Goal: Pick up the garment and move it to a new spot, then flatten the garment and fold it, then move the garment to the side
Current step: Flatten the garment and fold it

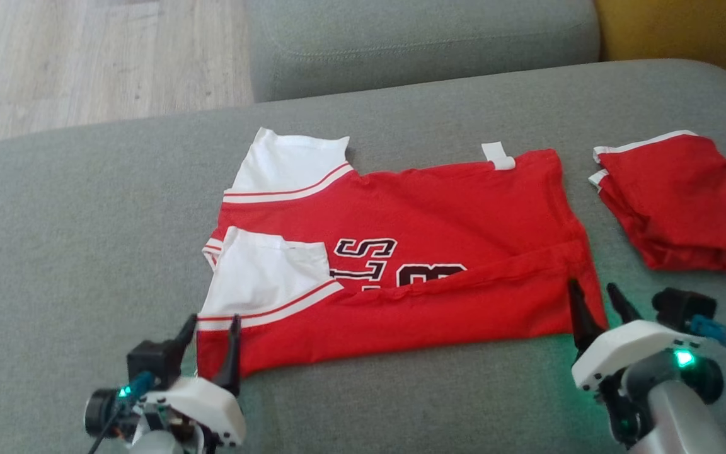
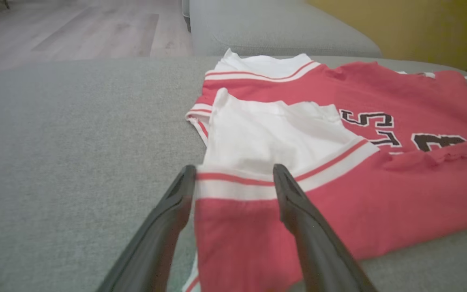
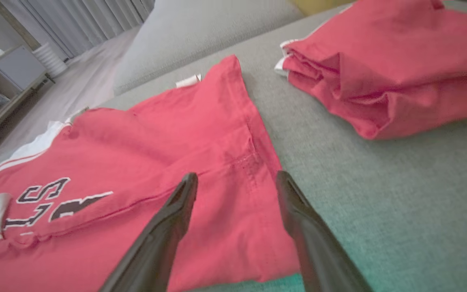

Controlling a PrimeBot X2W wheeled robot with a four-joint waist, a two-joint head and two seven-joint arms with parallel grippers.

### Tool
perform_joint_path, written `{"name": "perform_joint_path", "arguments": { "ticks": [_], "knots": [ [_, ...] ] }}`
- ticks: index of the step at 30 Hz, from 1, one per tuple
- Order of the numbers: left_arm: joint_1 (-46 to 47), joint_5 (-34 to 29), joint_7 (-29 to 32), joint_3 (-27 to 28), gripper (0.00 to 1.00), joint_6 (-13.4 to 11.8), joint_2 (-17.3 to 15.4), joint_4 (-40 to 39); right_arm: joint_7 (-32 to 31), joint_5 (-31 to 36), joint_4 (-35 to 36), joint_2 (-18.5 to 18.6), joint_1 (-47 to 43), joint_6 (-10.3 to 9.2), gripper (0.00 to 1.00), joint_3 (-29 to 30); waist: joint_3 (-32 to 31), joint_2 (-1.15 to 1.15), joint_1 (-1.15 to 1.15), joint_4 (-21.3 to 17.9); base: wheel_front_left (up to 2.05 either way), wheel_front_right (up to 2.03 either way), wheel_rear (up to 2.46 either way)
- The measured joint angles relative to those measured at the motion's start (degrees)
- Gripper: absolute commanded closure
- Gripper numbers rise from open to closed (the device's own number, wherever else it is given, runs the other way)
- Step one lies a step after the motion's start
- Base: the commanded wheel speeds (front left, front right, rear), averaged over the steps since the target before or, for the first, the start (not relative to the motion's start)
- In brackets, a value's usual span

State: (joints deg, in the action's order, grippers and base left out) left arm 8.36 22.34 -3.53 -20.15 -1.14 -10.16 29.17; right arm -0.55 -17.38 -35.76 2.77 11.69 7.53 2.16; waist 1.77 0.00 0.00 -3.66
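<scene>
The garment is a red jersey with white sleeves and black lettering, spread on the grey cushion with its near long edge folded up over the front. My left gripper stands open over the near left corner, by the white sleeve; that corner lies between the parted fingers, not pinched. Over the near right corner my right gripper is open as well, its fingers straddling the red hem. Nothing is held.
A second red garment, folded, lies at the right on the same cushion, also seen in the right wrist view. Behind is a grey backrest cushion, a wooden floor at the far left and a yellow surface at the far right.
</scene>
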Motion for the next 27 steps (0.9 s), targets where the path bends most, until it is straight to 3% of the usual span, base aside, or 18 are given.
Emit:
{"name": "perform_joint_path", "arguments": {
  "ticks": [5, 11, 15, 20, 27],
  "knots": [
    [2.6, -0.1, -6.9, 1.3, 0.0, -0.4, 0.1, -1.8, 0.4, -1.3, 11.5, 0.0, -3.3, 0.0, 0.0, 0.5, 1.2, 0.0, 0.0, 0.4, 0.0, 0.0, 0.0],
    [5.5, 0.5, -10.8, 5.4, 0.0, 1.2, 1.2, -9.8, 9.4, -2.1, 22.3, 0.0, -4.2, 0.0, 0.0, -2.0, 2.8, 0.0, 0.0, 0.0, 0.0, 0.0, 0.0],
    [5.5, -0.3, -11.1, 10.4, 0.0, 1.2, 3.7, -16.6, 14.0, -2.3, 25.5, -0.1, -4.2, 0.0, 0.0, -2.9, 4.1, 0.0, 0.01, -0.5, 0.0, 0.0, 0.0],
    [4.3, -1.6, -11.1, 12.7, 0.0, 1.8, 5.4, -17.6, 14.8, -2.3, 26.5, -0.1, -4.3, 0.0, 0.0, -4.8, 5.4, 0.0, 0.0, -1.3, 0.0, 0.0, 0.0],
    [6.9, -4.7, -10.9, 12.6, 0.0, 5.1, 4.8, -14.9, 14.9, -3.1, 29.1, -0.1, -3.8, 0.0, 0.0, -5.5, 8.7, 0.0, 0.0, -2.7, 0.0, 0.0, 0.0]
  ]
}}
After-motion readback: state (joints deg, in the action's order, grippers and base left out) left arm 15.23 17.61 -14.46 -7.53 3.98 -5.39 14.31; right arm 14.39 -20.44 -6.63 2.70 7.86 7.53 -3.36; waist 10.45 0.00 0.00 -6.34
